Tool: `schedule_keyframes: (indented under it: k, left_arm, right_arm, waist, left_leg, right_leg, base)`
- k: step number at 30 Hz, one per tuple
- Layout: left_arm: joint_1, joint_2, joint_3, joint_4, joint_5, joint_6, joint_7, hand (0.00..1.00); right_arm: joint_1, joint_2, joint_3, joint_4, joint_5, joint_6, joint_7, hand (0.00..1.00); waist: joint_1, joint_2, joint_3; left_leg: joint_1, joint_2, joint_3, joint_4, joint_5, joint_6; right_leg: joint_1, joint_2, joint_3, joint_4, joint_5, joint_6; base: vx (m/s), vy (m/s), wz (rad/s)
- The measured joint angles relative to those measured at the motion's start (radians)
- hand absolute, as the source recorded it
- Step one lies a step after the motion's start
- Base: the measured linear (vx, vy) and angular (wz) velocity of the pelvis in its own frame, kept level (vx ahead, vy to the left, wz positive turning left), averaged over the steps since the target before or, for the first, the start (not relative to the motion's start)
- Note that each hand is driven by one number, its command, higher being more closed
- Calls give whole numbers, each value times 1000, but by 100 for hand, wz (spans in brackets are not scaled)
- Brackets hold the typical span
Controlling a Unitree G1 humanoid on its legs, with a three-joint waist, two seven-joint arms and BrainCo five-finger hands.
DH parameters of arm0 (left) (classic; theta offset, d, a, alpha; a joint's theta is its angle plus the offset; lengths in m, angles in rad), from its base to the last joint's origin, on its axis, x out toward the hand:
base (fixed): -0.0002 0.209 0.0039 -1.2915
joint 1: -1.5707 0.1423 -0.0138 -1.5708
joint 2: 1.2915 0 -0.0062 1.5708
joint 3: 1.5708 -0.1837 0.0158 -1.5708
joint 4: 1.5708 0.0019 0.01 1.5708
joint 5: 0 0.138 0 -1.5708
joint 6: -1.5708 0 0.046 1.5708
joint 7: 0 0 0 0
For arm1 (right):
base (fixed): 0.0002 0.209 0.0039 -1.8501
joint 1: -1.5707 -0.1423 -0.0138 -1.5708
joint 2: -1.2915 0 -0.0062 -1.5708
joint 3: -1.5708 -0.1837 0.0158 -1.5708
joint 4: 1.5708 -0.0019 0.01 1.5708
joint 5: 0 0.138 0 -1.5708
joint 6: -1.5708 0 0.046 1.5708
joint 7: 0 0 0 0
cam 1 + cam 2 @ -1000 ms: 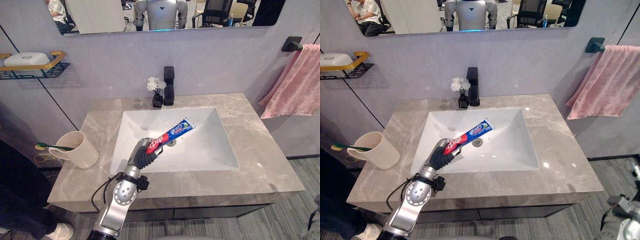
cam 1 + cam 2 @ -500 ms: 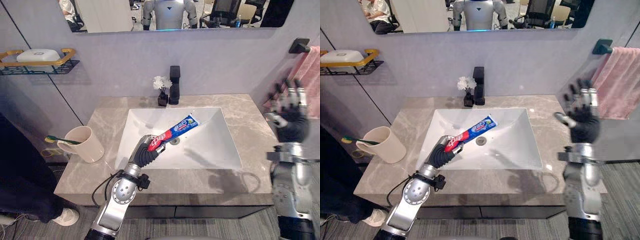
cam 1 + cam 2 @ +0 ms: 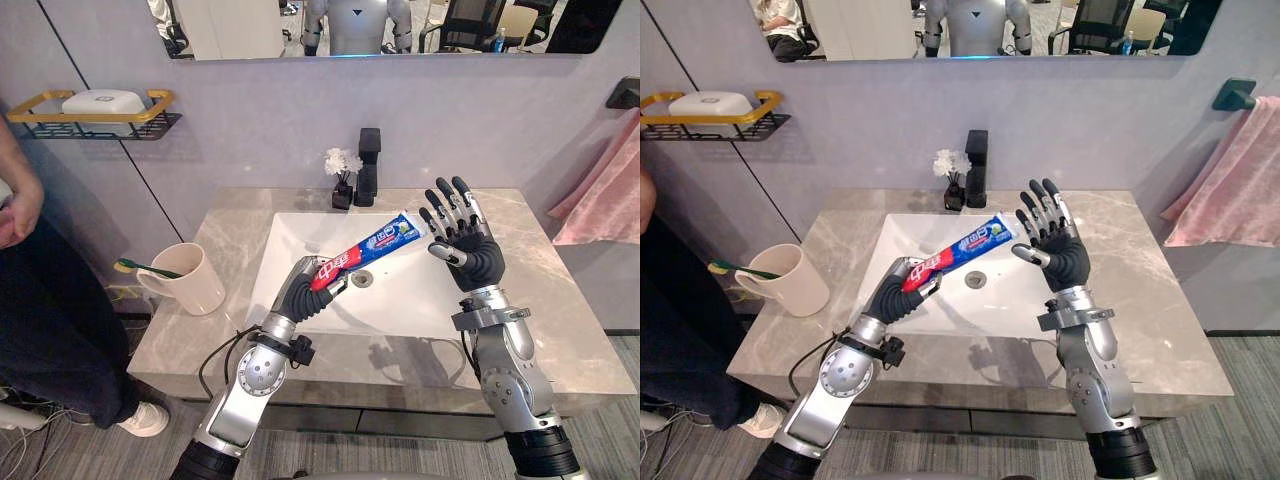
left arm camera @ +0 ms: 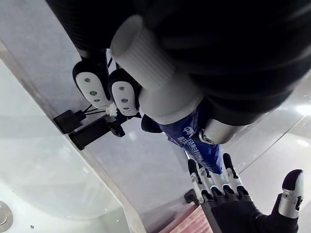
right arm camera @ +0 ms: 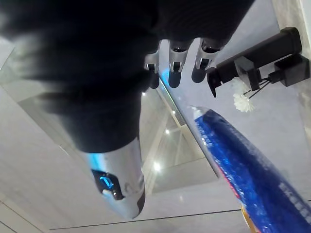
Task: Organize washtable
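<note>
A red-and-blue toothpaste tube (image 3: 370, 247) slants up over the white sink (image 3: 400, 310). My left hand (image 3: 300, 295) is shut on its red cap end, above the sink's left part. The blue end points toward my right hand (image 3: 465, 240), which is raised with its fingers spread, palm facing the tube and just clear of it. In the left wrist view the tube (image 4: 197, 141) runs past the curled fingers toward the right hand (image 4: 233, 208). In the right wrist view the tube (image 5: 243, 160) lies close beside the fingers. A beige cup (image 3: 193, 280) with a green toothbrush (image 3: 145, 267) stands on the counter's left end.
A black faucet (image 3: 368, 165) and a small vase of white flowers (image 3: 343, 175) stand behind the sink. A wall shelf (image 3: 150, 125) holds a soap box (image 3: 100, 102). A pink towel (image 3: 610, 205) hangs at the right. A person (image 3: 30, 300) stands at the left.
The camera has shifted. My right hand came up into view and moved in beside the tube's blue end. The left hand keeps its hold and has lifted the tube a little.
</note>
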Motion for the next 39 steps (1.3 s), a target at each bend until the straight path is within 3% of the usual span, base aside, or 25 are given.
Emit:
schedule_keyframes:
  k: [10,21,39]
  left_arm:
    - [-2,-28,-7,-67,-18,0,19,100]
    - [-21,-47,-70,-71,-31,0,24,100]
    - [-21,-63,-86,-67,-63,0,48,100]
  right_arm:
    - [0,65,44,67,69,1,-6,0]
    - [-20,104,155,134,72,3,-6,0]
    - [-70,104,199,141,78,3,-16,0]
  waist:
    - [0,1,-1]
    - [2,2,-1]
    - [4,1,-1]
  left_leg:
    - [17,-1,-17,-55,39,-2]
    - [16,-1,-25,-56,45,-3]
    - [9,1,-31,-58,56,-4]
  right_leg:
    - [0,1,-23,-4,0,0]
    - [1,1,-28,-4,0,0]
    - [0,4,-40,-19,8,-2]
  base:
    - [-11,-7,4]
    - [-3,-2,1]
    - [-11,-3,1]
